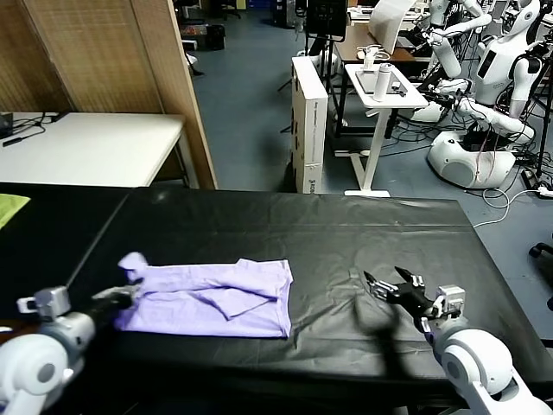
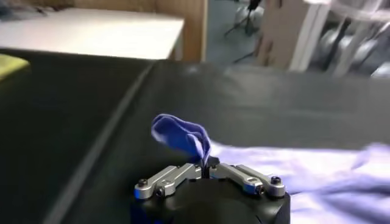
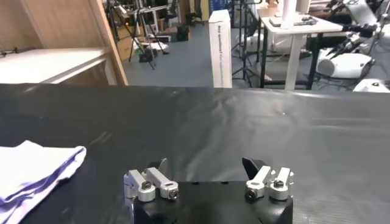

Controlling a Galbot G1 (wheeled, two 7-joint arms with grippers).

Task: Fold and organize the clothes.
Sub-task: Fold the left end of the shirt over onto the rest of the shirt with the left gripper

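The lavender T-shirt [image 1: 216, 298] lies partly folded on the black table [image 1: 346, 233], left of the middle. My left gripper [image 1: 131, 292] is at the shirt's left end, shut on a pinch of its fabric. In the left wrist view that pinched corner [image 2: 181, 137] stands up in a bunch above the closed jaws of the left gripper [image 2: 206, 163]. My right gripper [image 1: 378, 286] hovers over bare black cloth to the right of the shirt, open and empty. The right wrist view shows the right gripper [image 3: 207, 165] spread wide, with the shirt's edge [image 3: 36, 167] off to one side.
A yellow-green cloth [image 1: 10, 207] lies at the table's far left edge. A white table [image 1: 86, 147] and wooden panels [image 1: 130, 69] stand behind on the left. A white stand [image 1: 380, 86] and other robots [image 1: 492, 78] are beyond the far edge on the right.
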